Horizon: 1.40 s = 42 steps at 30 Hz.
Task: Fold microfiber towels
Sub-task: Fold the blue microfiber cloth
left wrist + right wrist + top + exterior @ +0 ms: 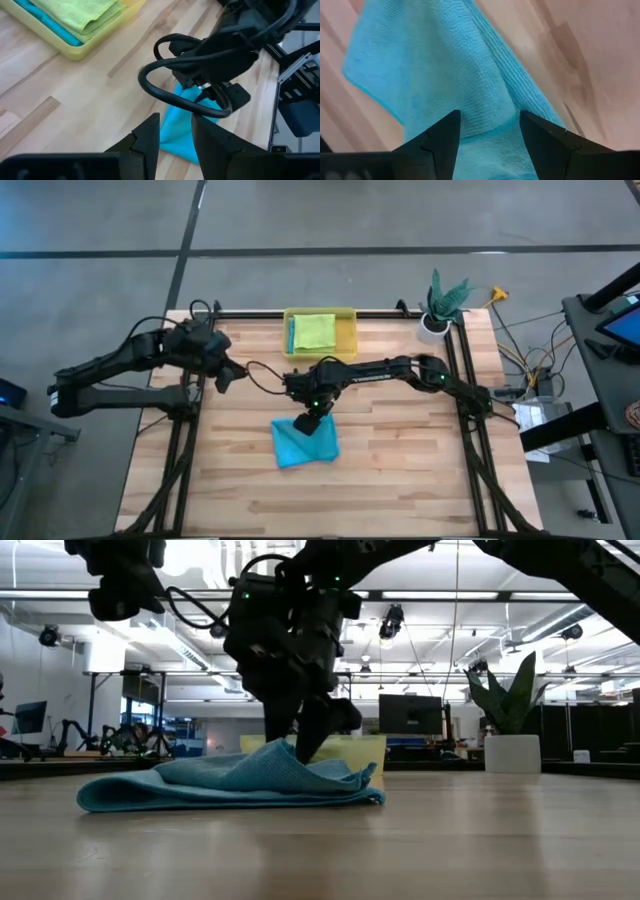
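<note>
A: Which step is this, would you say?

B: Mid-fold on the teal towel (305, 442), I think. It lies just below the middle of the overhead frame, on the wooden table (420, 470), partly doubled over and rumpled rather than flat.

A: And the right gripper (312, 423)?

B: It is down on the towel's upper edge. In its own wrist view the two dark fingers (436, 142) stand apart with a raised ridge of teal cloth between them. They straddle the cloth; I cannot tell if they truly pinch it.

A: The left gripper (236, 372)?

B: It waits at the middle left of the overhead frame, above bare wood, fingers a little apart, holding nothing.

A: Other towels?

B: A lime green towel (314, 331) sits folded in the yellow bin (349, 338) at the top centre, with a strip of teal beside it. A potted plant (440, 305) stands to its right.

A: What does the next move call for?

B: Probably a firm pinch on that ridge, then carrying the edge across to meet the far side, squarely, so the layers line up. Soft cloth may slip or bunch.
</note>
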Available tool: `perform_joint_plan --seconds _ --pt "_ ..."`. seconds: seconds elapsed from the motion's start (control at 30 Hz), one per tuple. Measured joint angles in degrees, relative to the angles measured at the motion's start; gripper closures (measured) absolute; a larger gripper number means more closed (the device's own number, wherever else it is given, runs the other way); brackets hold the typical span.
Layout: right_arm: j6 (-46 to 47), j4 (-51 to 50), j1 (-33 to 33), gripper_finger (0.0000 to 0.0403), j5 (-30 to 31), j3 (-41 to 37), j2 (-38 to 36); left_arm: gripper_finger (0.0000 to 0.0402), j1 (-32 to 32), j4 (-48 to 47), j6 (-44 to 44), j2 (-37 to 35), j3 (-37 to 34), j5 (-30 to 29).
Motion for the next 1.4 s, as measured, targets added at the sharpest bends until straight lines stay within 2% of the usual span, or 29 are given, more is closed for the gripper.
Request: perform_joint_plan --seconds 0.2,0.43,0.5,0.6,0.73,0.8,0.93,1.4 --pt "-0.1 4.4 0.1 0.0218 -1.1 0.0 -0.2 0.0304 0.0 0.1 0.6 1.8 0.0 0.0" --pt "-0.2 6.2 0.1 0.0289 -2.9 0.0 -0.4 0.0304 0.0 0.1 0.8 3.1 0.0 0.2" --pt "-0.2 6.5 0.1 0.0314 -5.7 0.0 -0.6 0.0304 0.0 0.1 0.8 3.2 0.0 0.2" --pt "-0.6 9.0 0.1 0.0346 -13.9 0.0 -0.9 0.0304 0.0 0.2 0.8 3.2 0.0 0.3" --pt "-0.9 18.4 0.2 0.0372 -26.5 0.0 -0.9 0.0304 0.0 0.3 0.8 3.2 0.0 0.3" --pt "1.2 23.2 0.4 0.0375 -29.1 0.0 -1.0 0.0304 0.0 0.3 0.7 3.2 0.0 0.3" --pt "5.1 29.0 0.5 0.0375 -28.8 0.0 -1.0 0.0304 0.0 0.1 0.1 2.8 0.0 0.5" --pt "4.9 29.5 4.6 0.0374 -27.9 -3.9 -1.0 0.0304 0.0 0.0 -2.4 1.5 0.0 1.0"
